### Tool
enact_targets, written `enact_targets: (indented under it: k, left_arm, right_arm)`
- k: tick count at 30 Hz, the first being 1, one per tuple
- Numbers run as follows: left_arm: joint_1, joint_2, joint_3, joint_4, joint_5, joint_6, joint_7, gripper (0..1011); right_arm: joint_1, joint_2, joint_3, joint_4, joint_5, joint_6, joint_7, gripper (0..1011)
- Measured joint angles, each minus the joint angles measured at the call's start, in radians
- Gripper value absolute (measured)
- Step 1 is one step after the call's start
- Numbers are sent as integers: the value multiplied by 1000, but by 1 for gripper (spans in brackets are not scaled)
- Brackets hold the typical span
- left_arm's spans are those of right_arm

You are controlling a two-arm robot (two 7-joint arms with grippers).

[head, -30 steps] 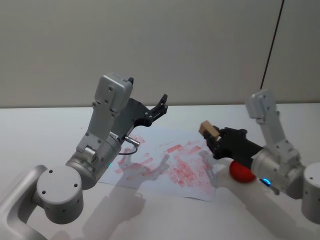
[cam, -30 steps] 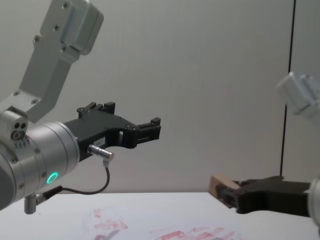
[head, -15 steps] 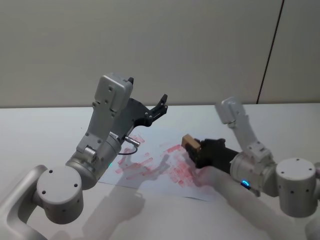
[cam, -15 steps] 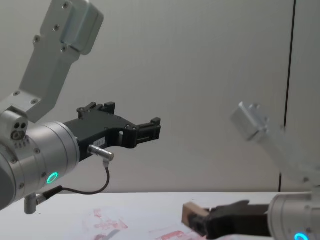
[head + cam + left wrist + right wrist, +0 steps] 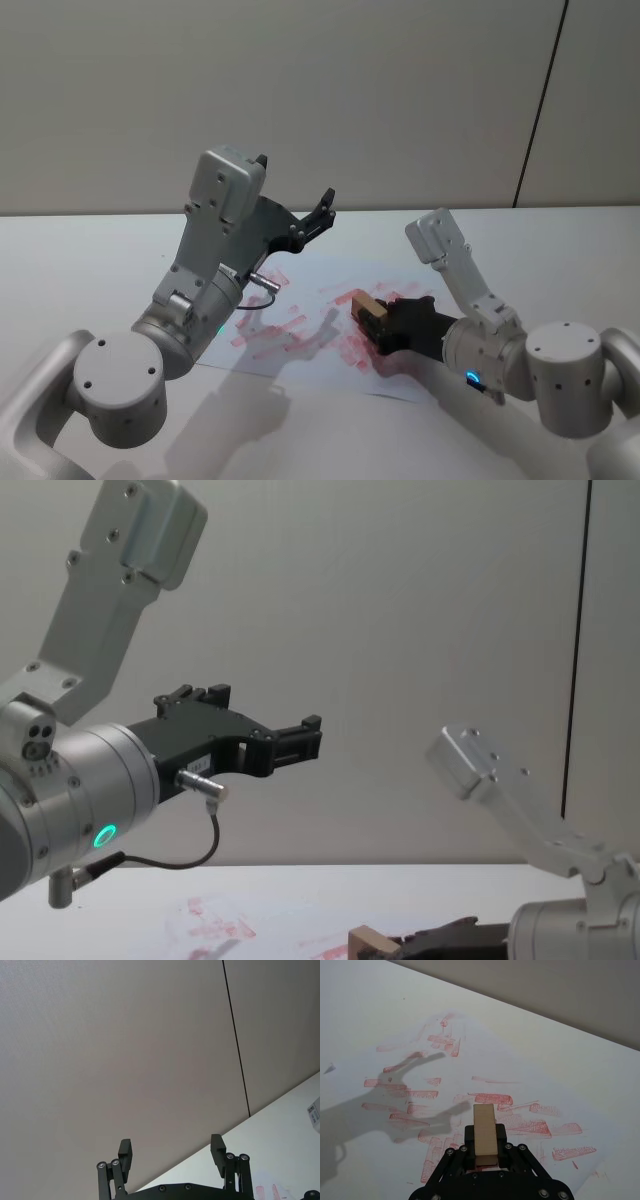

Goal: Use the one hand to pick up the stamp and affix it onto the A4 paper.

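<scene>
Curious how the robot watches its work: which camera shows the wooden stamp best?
The right wrist view: the stamp sits central, clamped in the right tool over the red-printed A4 paper. The head view shows it small at the tool's tip; the chest view catches it at the bottom edge.

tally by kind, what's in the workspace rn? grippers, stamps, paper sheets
Grippers: 2 (left gripper open, raised; right gripper shut on the block)
Stamp: 1
A4 paper: 1
Total: 4

Head, right-wrist views above paper (image 5: 310, 335)
</scene>
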Motion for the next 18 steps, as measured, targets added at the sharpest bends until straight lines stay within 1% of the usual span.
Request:
enact_targets:
  k: [11,18]
  left_arm:
    - [0,0,0,0,0,0,0,1002]
    - [0,0,0,0,0,0,0,1001]
  right_arm:
    - [8,-6,-2,11,-3,-9,-12,216]
    - [12,-2,6,-12,2,-31,-21,216]
